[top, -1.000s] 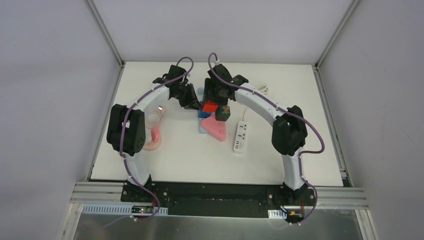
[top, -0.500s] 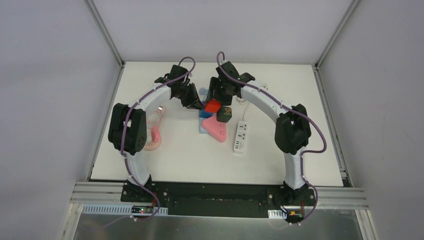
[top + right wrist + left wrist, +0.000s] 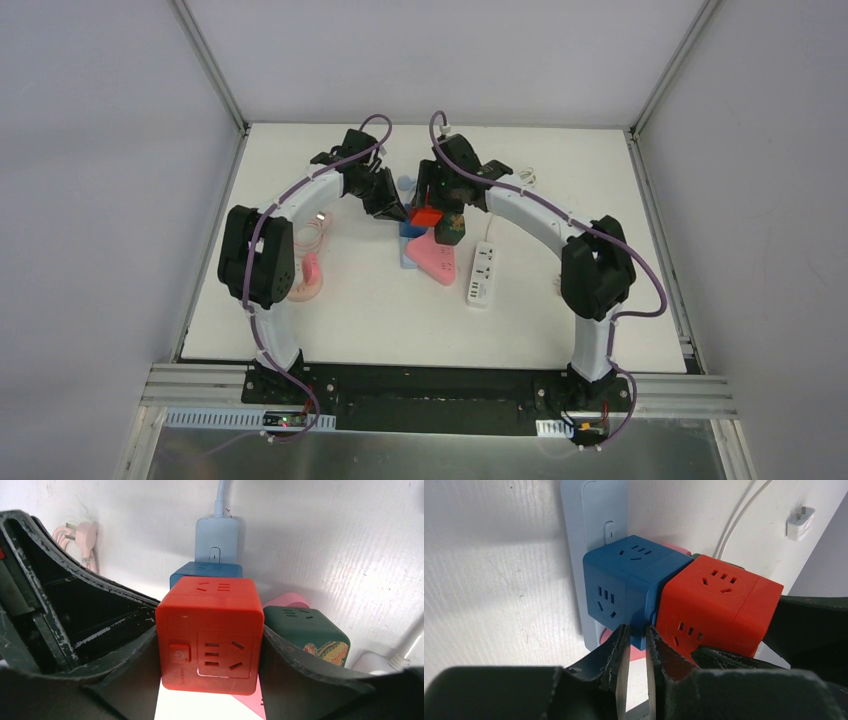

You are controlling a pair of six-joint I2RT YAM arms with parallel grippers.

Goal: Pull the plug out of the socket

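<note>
A red cube socket (image 3: 210,635) is plugged into the side of a blue cube socket (image 3: 624,585). The blue cube sits on a light blue power strip (image 3: 591,515). My right gripper (image 3: 210,650) is shut on the red cube, one finger on each side. It shows in the top view (image 3: 432,205) over the red cube (image 3: 424,214). My left gripper (image 3: 636,635) has its jaws nearly together, tips against the blue cube's lower edge beside the red cube (image 3: 714,600). In the top view the left gripper (image 3: 392,207) is just left of the cubes.
A dark green cube socket (image 3: 305,635) stands right of the red one on a pink triangular socket (image 3: 432,257). A white power strip (image 3: 481,275) lies to the right. A pink cable and plug (image 3: 310,270) lie at the left. A white charger (image 3: 801,522) lies further back.
My right arm's elbow has swung to the right and its wrist has turned, still holding the red cube. The red cube has hardly shifted. The left gripper stays at the blue cube.
</note>
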